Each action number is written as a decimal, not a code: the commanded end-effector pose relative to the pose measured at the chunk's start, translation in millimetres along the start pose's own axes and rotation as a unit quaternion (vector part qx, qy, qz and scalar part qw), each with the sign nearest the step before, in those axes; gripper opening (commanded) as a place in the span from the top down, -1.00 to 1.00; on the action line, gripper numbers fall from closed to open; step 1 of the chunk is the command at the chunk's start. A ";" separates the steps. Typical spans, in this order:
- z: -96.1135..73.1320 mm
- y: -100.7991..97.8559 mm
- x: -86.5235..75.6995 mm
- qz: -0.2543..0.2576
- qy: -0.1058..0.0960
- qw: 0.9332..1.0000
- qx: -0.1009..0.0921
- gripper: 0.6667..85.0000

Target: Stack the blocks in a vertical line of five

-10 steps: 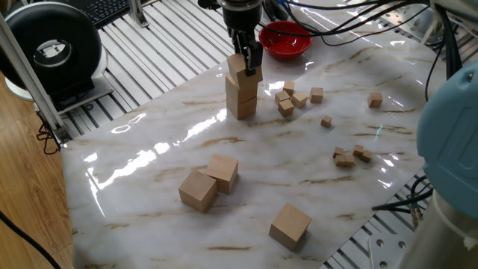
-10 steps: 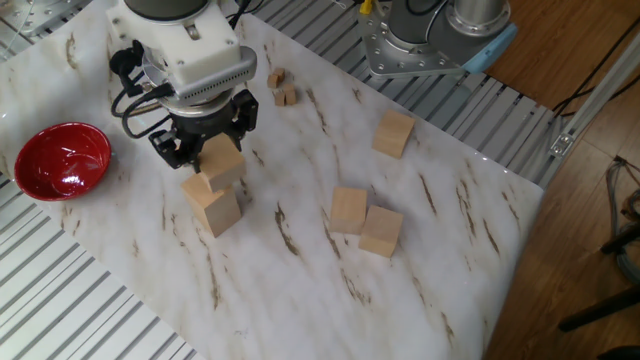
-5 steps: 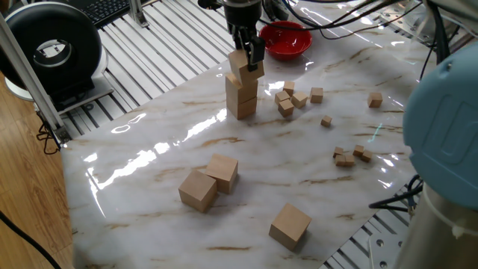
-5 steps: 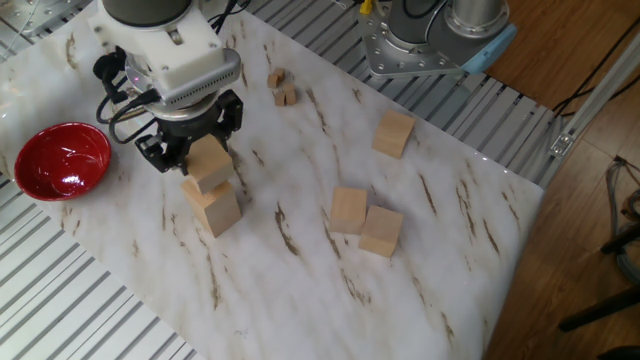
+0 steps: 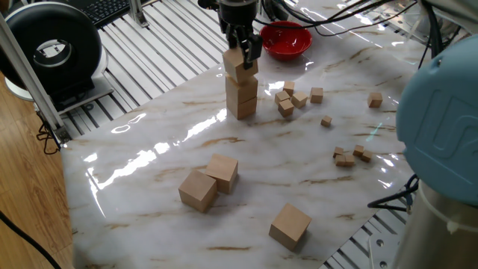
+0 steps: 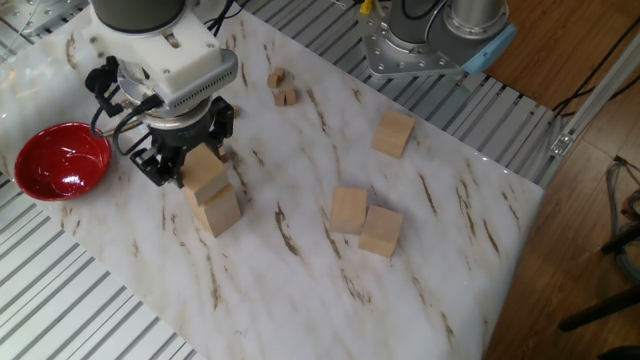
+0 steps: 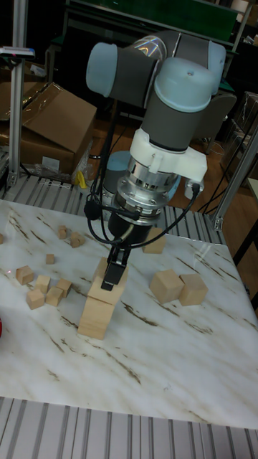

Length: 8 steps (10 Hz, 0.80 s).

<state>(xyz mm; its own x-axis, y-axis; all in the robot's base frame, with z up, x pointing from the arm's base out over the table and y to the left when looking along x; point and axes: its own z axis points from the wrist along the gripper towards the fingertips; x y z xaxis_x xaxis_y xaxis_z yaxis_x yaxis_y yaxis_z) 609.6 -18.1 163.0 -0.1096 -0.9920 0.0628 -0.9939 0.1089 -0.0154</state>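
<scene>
Two stacked blocks point(image 5: 241, 96) sit under a third block point(image 5: 239, 66) pinched by the claw point(image 5: 242, 54).

The block stack point(image 5: 241, 90) with the end effector point(image 5: 243, 57) on it blocks the far bench point(image 5: 149, 164). Tiny cubes point(image 5: 291, 99) crowd its right; a red bowl point(image 5: 286, 39) sits behind. Open marble lies between the stack and the paired blocks point(image 5: 209, 181).

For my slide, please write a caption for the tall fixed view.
Gripper holds a tilted wooden block on a two-block stack.
</scene>
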 end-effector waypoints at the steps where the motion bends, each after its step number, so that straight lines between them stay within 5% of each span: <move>1: 0.4 -7.6 -12.8 -0.007 -0.024 1.000 0.005 0.08; 2: -0.6 -7.0 -25.9 0.004 -0.047 0.999 0.001 0.07; 8: -0.7 7.8 -21.3 0.031 -0.047 0.998 -0.026 0.08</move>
<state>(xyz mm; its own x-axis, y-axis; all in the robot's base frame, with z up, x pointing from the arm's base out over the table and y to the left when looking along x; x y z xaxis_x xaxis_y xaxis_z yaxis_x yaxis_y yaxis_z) 608.2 3.3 161.2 -0.1545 -0.9878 -0.0214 -0.9879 0.1541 0.0197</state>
